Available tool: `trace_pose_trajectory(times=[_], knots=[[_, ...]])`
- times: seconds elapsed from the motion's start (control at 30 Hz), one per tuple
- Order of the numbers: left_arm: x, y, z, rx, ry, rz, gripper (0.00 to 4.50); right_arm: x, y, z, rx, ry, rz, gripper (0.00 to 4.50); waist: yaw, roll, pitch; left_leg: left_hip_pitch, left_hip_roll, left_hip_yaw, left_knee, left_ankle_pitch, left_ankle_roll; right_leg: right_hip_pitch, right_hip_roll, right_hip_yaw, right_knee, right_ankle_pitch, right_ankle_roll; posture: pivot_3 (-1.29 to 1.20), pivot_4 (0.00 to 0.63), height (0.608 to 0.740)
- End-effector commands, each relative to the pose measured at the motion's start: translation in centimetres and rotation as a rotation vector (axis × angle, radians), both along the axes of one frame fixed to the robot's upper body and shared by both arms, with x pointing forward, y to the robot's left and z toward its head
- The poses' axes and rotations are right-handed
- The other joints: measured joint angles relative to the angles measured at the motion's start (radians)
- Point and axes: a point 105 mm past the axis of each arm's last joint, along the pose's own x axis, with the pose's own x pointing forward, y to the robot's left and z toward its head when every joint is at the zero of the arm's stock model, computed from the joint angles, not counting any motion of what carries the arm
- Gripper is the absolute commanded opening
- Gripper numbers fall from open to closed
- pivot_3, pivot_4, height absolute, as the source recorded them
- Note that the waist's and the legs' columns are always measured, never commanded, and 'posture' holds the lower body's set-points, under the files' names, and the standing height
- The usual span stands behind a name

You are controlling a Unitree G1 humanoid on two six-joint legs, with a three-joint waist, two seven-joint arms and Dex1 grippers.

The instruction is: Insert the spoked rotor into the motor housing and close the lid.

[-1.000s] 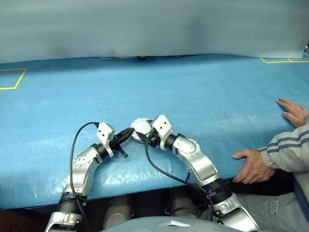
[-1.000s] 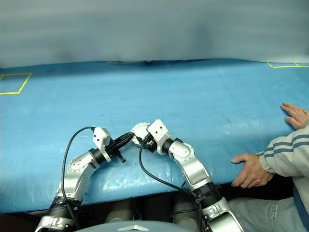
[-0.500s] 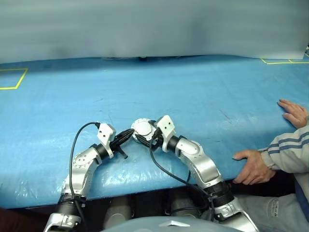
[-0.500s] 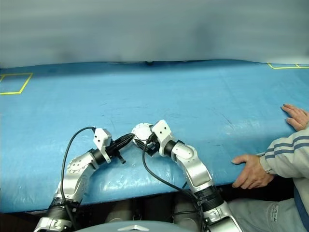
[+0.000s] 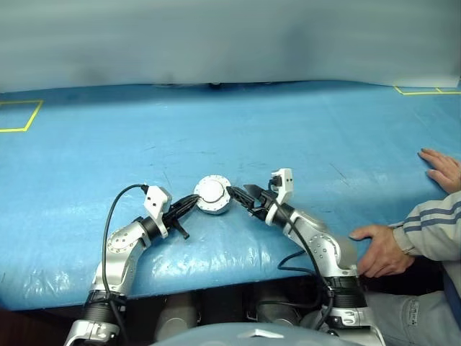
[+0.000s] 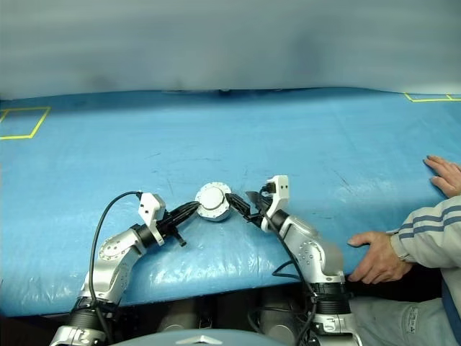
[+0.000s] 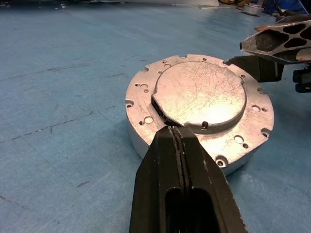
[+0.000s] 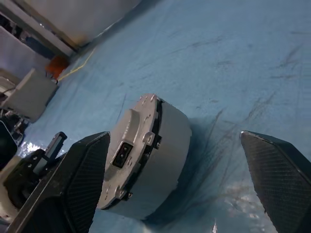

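Observation:
The motor housing [image 5: 212, 195] is a round silver puck lying on the blue table, just ahead of both hands. Its lid [image 7: 201, 92] lies flat on top, plain light-grey face up. The spoked rotor is hidden. My left gripper [image 7: 175, 130] is shut, and its tips rest against the lid's near edge on the housing's left side [image 5: 193, 202]. My right gripper [image 5: 242, 193] stands open just right of the housing, apart from it. In the right wrist view the housing [image 8: 150, 155] shows edge-on between the two wide-spread fingers [image 8: 73, 194].
A person sits at the table's right edge, one hand [image 5: 380, 249] on the near edge and the other hand [image 5: 439, 167] flat farther back. Yellow tape marks [image 5: 20, 117] lie at the far corners. The blue cover [image 5: 288, 137] stretches bare beyond the housing.
My right gripper has drawn back to the right off the housing, rolled over and opened wide. The housing now shows whole with its lid flat. The left arm stayed still.

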Motion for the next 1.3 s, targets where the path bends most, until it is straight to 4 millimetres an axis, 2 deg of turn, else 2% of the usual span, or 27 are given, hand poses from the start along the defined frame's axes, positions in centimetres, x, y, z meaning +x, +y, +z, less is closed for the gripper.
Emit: trace_pose_trajectory(times=[0.03, 0.3, 0.4, 0.67, 0.73, 0.9, 1.0, 1.1, 1.2, 1.3], knots=[[-0.6, -0.7, -1.0, 0.010, 0.037, -0.026, 0.00, -0.4, 0.4, 0.3, 0.103, 0.066, 0.020, 4.46, 0.000, 0.000, 0.000, 0.000, 0.000, 0.000, 0.000, 0.000, 0.000, 0.000, 0.000, 0.000, 0.000, 0.000, 0.000, 0.00, 0.150, 0.740], [-0.6, -0.5, -1.0, 0.014, 0.037, -0.020, 0.00, -1.5, 2.0, -0.8, 0.198, 0.182, 0.077, 4.46, 0.000, 0.001, 0.000, 0.000, 0.000, 0.000, 0.000, 0.000, 0.001, 0.000, 0.000, 0.000, -0.001, -0.001, 0.002, 0.00, 0.150, 0.740], [-0.6, -0.5, -1.0, 0.018, 0.035, -0.019, 0.00, -1.4, 2.0, -0.9, 0.241, 0.203, 0.063, 3.89, -0.001, 0.001, 0.001, 0.000, 0.000, 0.000, 0.000, -0.001, 0.001, 0.000, 0.000, 0.000, -0.001, -0.002, 0.002, 0.00, 0.150, 0.740], [-0.6, -0.4, -0.9, 0.007, 0.037, -0.012, 0.00, -1.5, 2.1, -0.9, 0.253, 0.210, 0.074, 1.29, -0.002, 0.003, 0.002, -0.002, 0.000, 0.000, -0.001, -0.001, 0.001, -0.001, 0.000, -0.001, -0.001, -0.002, 0.002, 0.00, 0.150, 0.740], [-0.4, -0.4, -0.5, -0.020, 0.032, 0.000, 0.00, -1.5, 2.0, -1.0, 0.250, 0.212, 0.071, 1.16, -0.002, 0.003, 0.002, -0.002, 0.000, 0.000, -0.001, -0.001, 0.001, -0.001, 0.000, -0.001, -0.001, -0.002, 0.002, 0.00, 0.150, 0.740], [0.6, 0.3, 0.8, -0.187, 0.067, 0.102, 0.00, -1.3, 1.9, -0.9, 0.258, 0.206, 0.052, 1.16, -0.003, 0.003, 0.002, -0.002, 0.000, 0.000, -0.001, -0.001, 0.001, -0.001, 0.000, -0.001, -0.001, -0.002, 0.003, 0.00, 0.150, 0.740], [0.8, 0.8, 2.5, -0.398, 0.102, 0.135, 0.00, -0.6, 1.2, 0.7, 0.388, 0.178, 0.013, 1.16, -0.005, 0.001, 0.003, -0.004, 0.000, 0.000, -0.001, -0.001, 0.001, -0.001, 0.000, -0.001, -0.001, -0.001, 0.003, 0.00, 0.150, 0.740], [0.8, 1.3, 3.6, -0.543, 0.126, 0.156, 0.00, -0.1, 0.4, 2.8, 0.564, 0.141, -0.015, 1.16, -0.004, -0.001, 0.005, -0.014, 0.000, 0.000, 0.000, 0.000, 0.002, -0.007, 0.005, 0.000, 0.001, 0.001, 0.006, 0.00, 0.150, 0.740], [0.5, 1.4, 4.3, -0.670, 0.148, 0.157, 0.61, 0.3, -0.2, 4.6, 0.686, 0.114, -0.030, 1.16, -0.005, -0.001, 0.005, -0.021, -0.001, 0.000, 0.001, 0.000, 0.002, -0.013, 0.008, 0.003, 0.001, 0.003, 0.010, 0.00, 0.150, 0.740], [0.4, 1.4, 4.5, -0.731, 0.169, 0.150, 1.54, 0.4, -0.3, 5.2, 0.707, 0.112, -0.030, 1.16, -0.007, -0.001, 0.005, -0.021, -0.001, 0.000, 0.001, 0.000, 0.003, -0.013, 0.010, 0.005, 0.000, 0.003, 0.011, 0.00, 0.150, 0.740]])
